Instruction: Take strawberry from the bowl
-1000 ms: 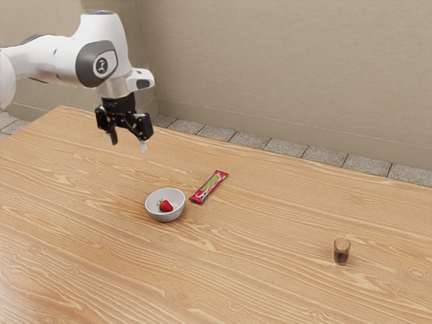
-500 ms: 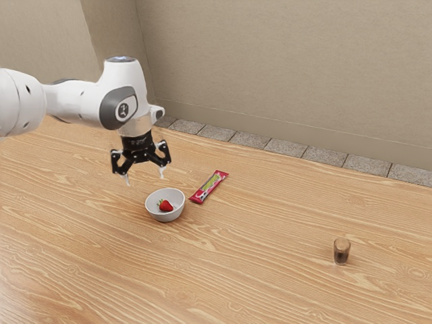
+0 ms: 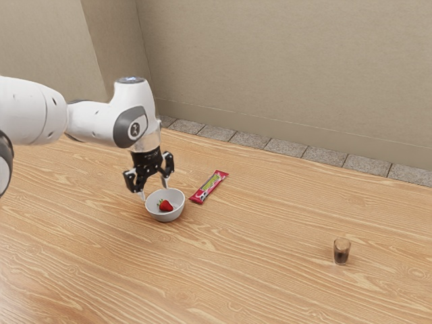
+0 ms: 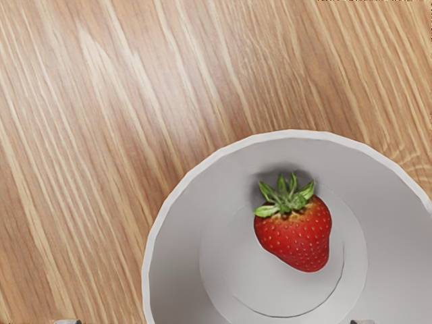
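My gripper [image 3: 154, 192] is open at the bowl's rim on the side toward the arm, its two fingertips wide apart with nothing between them. The white bowl [image 3: 165, 214] stands upright on the table, and the strawberry [image 3: 165, 206] lies inside it. In the wrist view the red strawberry [image 4: 297, 233] rests on the inner bottom of the bowl [image 4: 179, 250], its green leaves at one end. Whether a fingertip touches the rim, I cannot tell.
A red and green packet [image 3: 209, 187] lies flat on the wooden table [image 3: 270, 223], close beside the bowl. Farther toward the exterior view's right stands a small glass [image 3: 341, 251] with dark contents.
My hand has come down and toward the exterior view's right, from high above the table to the bowl. The fingers have stayed apart. Bowl, strawberry, packet and glass have not moved.
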